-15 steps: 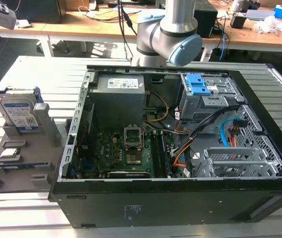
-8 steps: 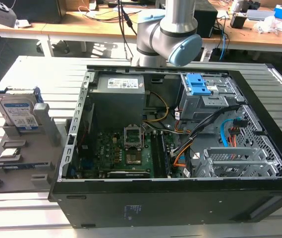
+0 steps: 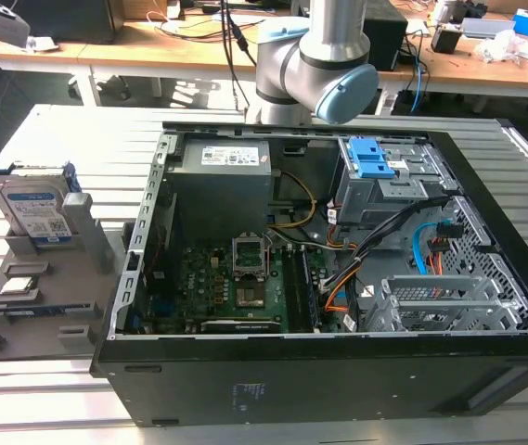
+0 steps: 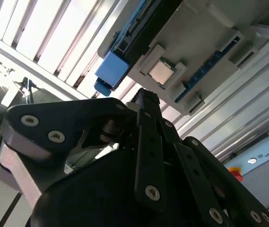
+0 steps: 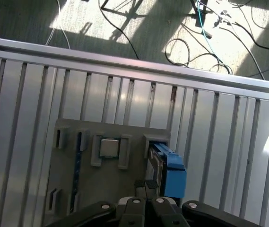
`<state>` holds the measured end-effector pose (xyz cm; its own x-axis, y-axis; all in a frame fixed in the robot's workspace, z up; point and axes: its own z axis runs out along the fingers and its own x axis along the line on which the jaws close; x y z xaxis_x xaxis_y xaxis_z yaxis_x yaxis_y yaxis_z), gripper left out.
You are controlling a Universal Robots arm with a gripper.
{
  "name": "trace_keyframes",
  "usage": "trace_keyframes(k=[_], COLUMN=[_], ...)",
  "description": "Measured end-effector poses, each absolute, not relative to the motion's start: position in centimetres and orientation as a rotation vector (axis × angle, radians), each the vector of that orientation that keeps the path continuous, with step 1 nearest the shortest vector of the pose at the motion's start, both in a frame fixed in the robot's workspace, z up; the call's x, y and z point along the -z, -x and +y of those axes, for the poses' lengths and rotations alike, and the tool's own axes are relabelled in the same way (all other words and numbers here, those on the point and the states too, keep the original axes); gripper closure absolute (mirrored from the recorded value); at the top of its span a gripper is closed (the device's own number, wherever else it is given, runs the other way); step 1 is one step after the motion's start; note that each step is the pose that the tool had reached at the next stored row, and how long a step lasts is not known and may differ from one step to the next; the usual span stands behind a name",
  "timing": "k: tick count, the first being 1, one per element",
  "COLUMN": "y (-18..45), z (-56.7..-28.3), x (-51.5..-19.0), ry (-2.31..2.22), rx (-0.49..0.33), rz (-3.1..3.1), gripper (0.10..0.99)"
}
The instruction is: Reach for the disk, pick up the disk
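Observation:
The disk point(image 3: 36, 209) stands on edge in a slot of a grey holder point(image 3: 32, 306) at the exterior view's left, beside the open computer case. Its silver face carries a white-and-blue label, and a blue frame runs round its edges. In both wrist views my gripper point(image 5: 145, 184) point(image 4: 146, 97) hangs well above the holder point(image 5: 77, 189) point(image 4: 210, 38), its black fingertips pressed together and holding nothing. They point close to the blue-framed end of the disk point(image 5: 172, 172) point(image 4: 111, 71), apart from it. A square silver chip point(image 5: 108, 147) point(image 4: 160, 71) lies in a pocket of the holder beside the disk.
A black open computer case point(image 3: 338, 371) lies on the slatted aluminium table point(image 3: 22, 389), with a grey power-supply box point(image 3: 222, 176) and blue latch tabs point(image 3: 370, 158) inside. Beyond the table's edge point(image 5: 134, 61) lies a floor with loose cables point(image 5: 210, 38).

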<state>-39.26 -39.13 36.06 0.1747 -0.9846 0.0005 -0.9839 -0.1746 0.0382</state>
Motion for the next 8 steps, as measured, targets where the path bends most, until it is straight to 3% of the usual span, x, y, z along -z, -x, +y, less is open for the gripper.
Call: trace_keyframes(k=[8], y=[39.26], z=[-39.13], x=[-36.06], ry=[-2.517], rx=[0.034], rz=[-1.827], gripper=[0.98])
